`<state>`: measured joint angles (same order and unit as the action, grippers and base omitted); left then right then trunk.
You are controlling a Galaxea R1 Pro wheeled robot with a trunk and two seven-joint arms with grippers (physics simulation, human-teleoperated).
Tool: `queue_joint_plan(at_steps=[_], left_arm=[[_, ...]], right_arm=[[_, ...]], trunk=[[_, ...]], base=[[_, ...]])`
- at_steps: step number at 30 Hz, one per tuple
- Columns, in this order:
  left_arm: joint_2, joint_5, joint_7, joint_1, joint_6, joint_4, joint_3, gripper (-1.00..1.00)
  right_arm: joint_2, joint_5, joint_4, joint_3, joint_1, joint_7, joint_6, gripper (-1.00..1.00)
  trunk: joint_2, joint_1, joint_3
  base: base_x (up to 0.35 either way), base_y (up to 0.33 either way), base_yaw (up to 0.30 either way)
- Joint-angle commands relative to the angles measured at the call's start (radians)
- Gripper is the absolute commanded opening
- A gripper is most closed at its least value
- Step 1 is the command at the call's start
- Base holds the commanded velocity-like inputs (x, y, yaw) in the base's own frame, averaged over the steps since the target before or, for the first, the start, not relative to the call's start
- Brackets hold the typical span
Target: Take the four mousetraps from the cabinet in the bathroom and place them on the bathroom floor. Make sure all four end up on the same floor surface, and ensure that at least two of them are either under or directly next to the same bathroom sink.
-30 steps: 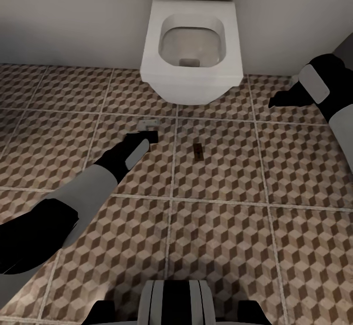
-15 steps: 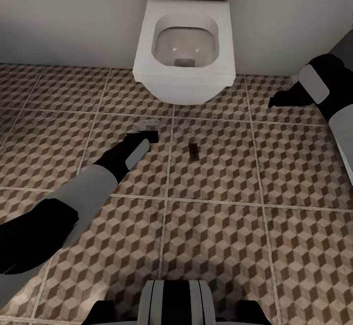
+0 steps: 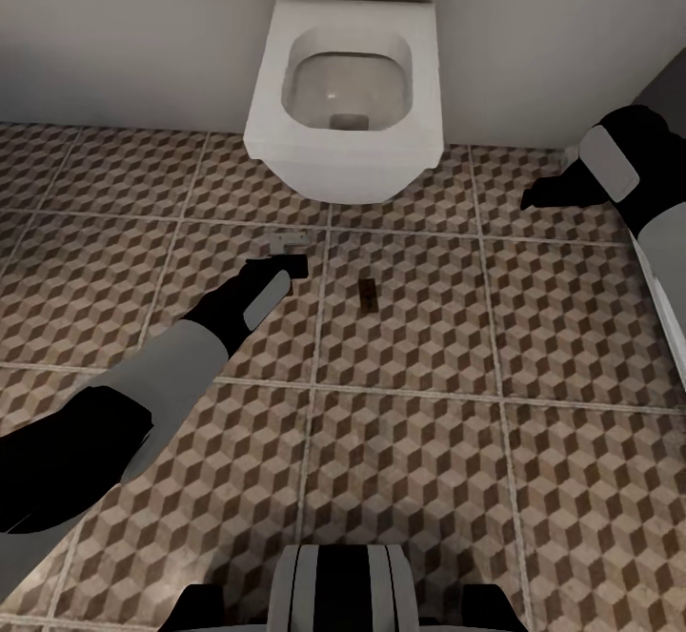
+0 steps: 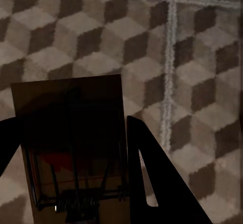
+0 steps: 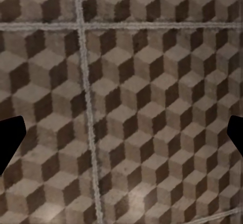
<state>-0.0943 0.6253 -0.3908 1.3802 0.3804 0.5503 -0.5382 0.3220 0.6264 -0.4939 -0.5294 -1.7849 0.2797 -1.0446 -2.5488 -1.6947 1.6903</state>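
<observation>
The left gripper (image 3: 286, 255) reaches low over the bathroom floor (image 3: 429, 479), tiled in large squares printed with a brown, beige and white cube pattern. Its jaws are closed on a small flat dark brown wooden mousetrap with thin wire parts (image 4: 76, 153); in the left wrist view the board sits between the two dark fingers (image 4: 152, 183), with its spring and wire frame visible at the near end. In the head view this held trap is hidden by the gripper.

A second dark brown mousetrap (image 3: 366, 295) lies flat on the tiles just beside the left gripper, on the next tile across a grout line, in front of a white ceramic toilet (image 3: 343, 89) that stands against the grey wall.

The right gripper (image 3: 548, 192) is raised off to the side, well apart from both traps. Its jaws stand wide open and hold nothing: the right wrist view has the two fingertips at opposite edges with bare tile between them.

The step in hand appears to be setting a carried trap down on the floor. The next move would call for lowering it until it rests flat, then opening the jaws and lifting clear. No sink shows here, so whether this spot meets the sink condition cannot be judged.
</observation>
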Motion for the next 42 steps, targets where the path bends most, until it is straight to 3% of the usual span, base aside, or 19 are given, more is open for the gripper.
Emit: queue_joint_plan(at_steps=[1,42], left_arm=[[0.001,0.007,-0.010,0.001,0.003,0.001,-0.007,-1.00],[0.002,0.007,0.083,0.001,0.003,0.001,-0.014,-1.00]], right_arm=[[0.002,0.010,-0.002,-0.008,-0.001,0.007,-0.003,1.00],[-0.001,0.012,-0.002,-0.012,-0.001,0.007,-0.003,1.00]], trunk=[[0.000,0.000,0.001],[0.000,0.000,0.001]], base=[[0.000,-0.056,0.000],[0.000,-0.022,0.000]])
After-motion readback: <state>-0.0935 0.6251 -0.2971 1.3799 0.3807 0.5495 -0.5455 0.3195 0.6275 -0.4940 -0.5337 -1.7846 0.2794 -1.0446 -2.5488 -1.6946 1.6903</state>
